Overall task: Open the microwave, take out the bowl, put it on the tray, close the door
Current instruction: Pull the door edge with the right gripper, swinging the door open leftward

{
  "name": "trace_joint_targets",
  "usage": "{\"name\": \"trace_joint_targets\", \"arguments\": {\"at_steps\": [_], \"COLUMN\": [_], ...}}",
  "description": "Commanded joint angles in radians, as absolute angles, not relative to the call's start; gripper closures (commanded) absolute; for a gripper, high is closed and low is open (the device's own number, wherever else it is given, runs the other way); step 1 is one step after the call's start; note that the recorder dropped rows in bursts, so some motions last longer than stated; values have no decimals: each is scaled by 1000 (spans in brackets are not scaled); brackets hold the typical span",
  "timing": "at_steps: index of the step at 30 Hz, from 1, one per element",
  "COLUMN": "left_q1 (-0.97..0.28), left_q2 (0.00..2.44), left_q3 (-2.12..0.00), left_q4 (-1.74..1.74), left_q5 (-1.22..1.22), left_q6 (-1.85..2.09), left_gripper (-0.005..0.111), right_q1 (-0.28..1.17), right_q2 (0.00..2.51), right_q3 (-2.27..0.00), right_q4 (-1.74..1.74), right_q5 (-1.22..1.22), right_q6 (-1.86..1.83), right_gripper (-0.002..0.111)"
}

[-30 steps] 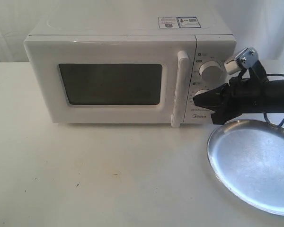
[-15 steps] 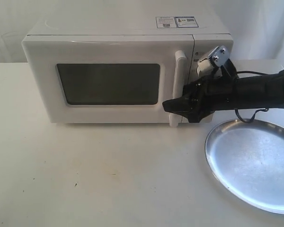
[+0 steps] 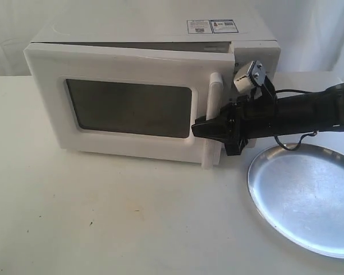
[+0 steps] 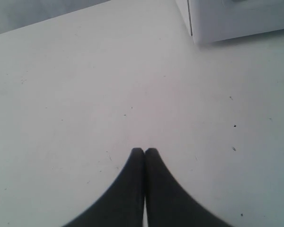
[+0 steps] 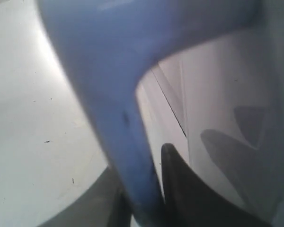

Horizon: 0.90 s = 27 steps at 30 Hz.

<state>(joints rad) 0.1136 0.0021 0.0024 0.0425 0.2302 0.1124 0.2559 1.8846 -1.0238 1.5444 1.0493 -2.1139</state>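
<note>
The white microwave (image 3: 137, 31) stands at the back of the table. Its door (image 3: 126, 63) is swung a little ajar on the handle side, with a dark gap along the top. My right gripper (image 3: 209, 129) reaches in from the right and is closing on the tall white door handle (image 3: 213, 91). In the right wrist view the handle (image 5: 109, 94) runs between the two black fingers (image 5: 180, 184). The silver tray (image 3: 309, 195) lies at the front right. The bowl is hidden. My left gripper (image 4: 144, 150) is shut on nothing above the bare table.
In the left wrist view a lower corner of the microwave (image 4: 236, 19) shows beyond the white tabletop (image 4: 85, 94). The right arm (image 3: 309, 112) stretches over the tray's far rim. A white backdrop hangs behind the microwave.
My right gripper moved left from the knobs to the door handle and is closing on it. The door has since swung a little open, and the microwave has shifted slightly.
</note>
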Motion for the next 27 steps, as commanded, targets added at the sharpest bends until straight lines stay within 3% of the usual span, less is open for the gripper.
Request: {"name": "trace_joint_targets", "arguments": {"at_steps": [1,15,27], "left_q1": [108,108,108], "left_q2": [0,0,0], "left_q3": [0,0,0], "left_q4": [34,34,34], "left_q5": [231,231,231], "left_q6": [109,109,109], "left_gripper": [107,107,107], "right_q1": [290,287,287], "right_q2": [1787,1597,1591], "right_q3": [-1030,-999,-999], "right_q4": [1516,1223,1052], "right_q5": [1221,1151,1070], "right_q6": [-2122,-1742,-1346], "right_gripper": [108,108,108]}}
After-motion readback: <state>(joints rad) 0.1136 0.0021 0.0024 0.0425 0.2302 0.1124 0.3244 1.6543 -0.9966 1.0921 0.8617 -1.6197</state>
